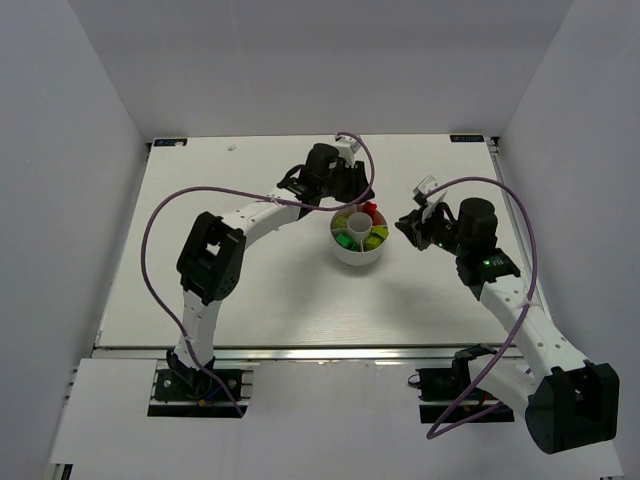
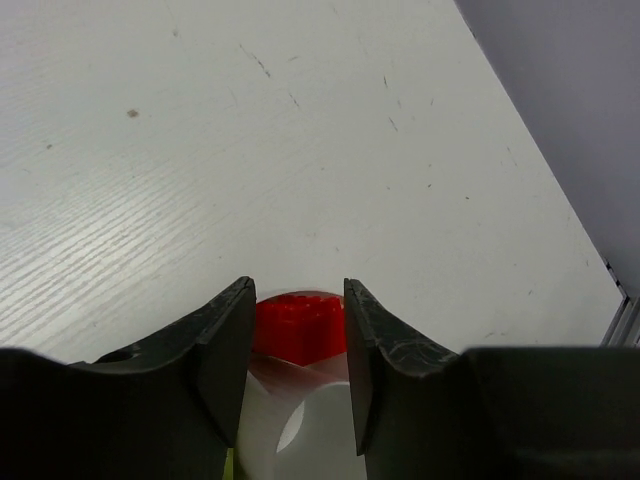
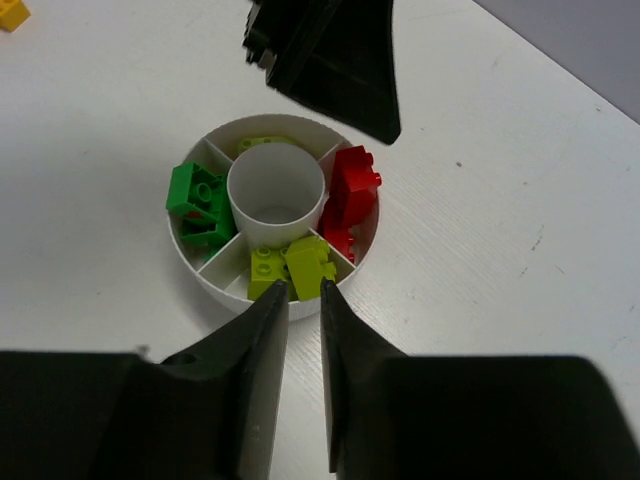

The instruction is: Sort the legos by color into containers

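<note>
The white divided dish [image 1: 357,260] stands mid-table. In the right wrist view its wall [image 3: 213,288] encloses dark green bricks [image 3: 200,205] at the left, a pale green brick [image 3: 262,143] at the far side, red bricks [image 3: 350,195] at the right and lime bricks [image 3: 295,265] at the near side. The centre cup [image 3: 276,185] looks empty. My left gripper [image 1: 355,197] hovers open over the red wedge. A red brick [image 2: 300,325] lies below its tips [image 2: 297,300]. My right gripper [image 1: 405,226] sits just right of the dish, its jaws [image 3: 304,292] narrowly apart and empty.
A loose yellow brick [image 3: 10,12] lies on the table left of the dish. The left arm's fingers [image 3: 340,70] hang over the dish's far-right rim. Purple cables loop above both arms. White walls enclose the table on three sides.
</note>
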